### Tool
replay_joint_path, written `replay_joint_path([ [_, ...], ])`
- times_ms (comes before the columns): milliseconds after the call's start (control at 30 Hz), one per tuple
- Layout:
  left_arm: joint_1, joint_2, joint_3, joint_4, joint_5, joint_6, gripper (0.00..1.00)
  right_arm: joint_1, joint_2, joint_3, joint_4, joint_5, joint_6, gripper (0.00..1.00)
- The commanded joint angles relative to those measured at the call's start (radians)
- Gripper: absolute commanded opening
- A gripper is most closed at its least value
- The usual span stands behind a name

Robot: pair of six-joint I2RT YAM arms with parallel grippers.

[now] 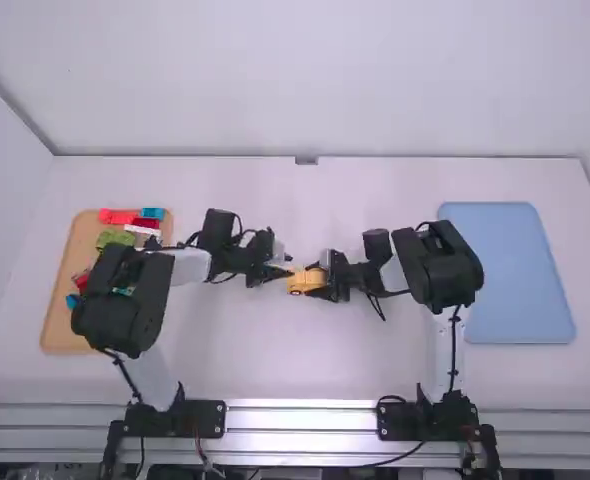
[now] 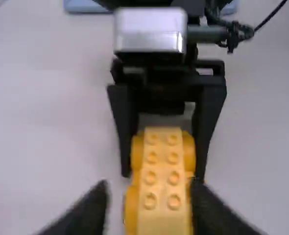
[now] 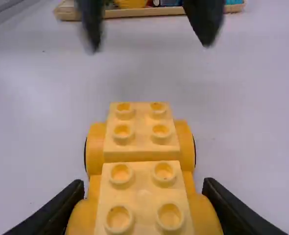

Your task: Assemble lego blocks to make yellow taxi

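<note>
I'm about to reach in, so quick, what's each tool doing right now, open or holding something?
Left tool: open, holding nothing.
Right tool: closed on the yellow car, one finger at each side.

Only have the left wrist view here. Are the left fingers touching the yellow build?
Observer: No. In the right wrist view the left gripper is open, with a visible gap between it and the yellow build.
Operator: Copy. Where are the loose blocks?
Observer: High view: in the wooden tray at the table's left side, partly behind the left arm. Colours there include red and green.
</note>
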Motion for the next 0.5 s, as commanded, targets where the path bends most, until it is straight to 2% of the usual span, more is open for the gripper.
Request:
replay_joint_path([
  [0,-0.027,-0.004,0.008,-0.022,-0.007,-0.002,0.02,0.004,0.014,0.007,-0.002,-0.003,0.006,0.46],
  [167,-0.067,0.065,0.007,0.01,-0.099,-0.074,0.02,0.003,0.014,0.006,-0.002,-0.005,0.006,0.46],
  [467,-0.078,0.182,0.01,-0.007,-0.136,-0.078,0.02,0.003,0.013,0.007,-0.002,-0.006,0.006,0.47],
])
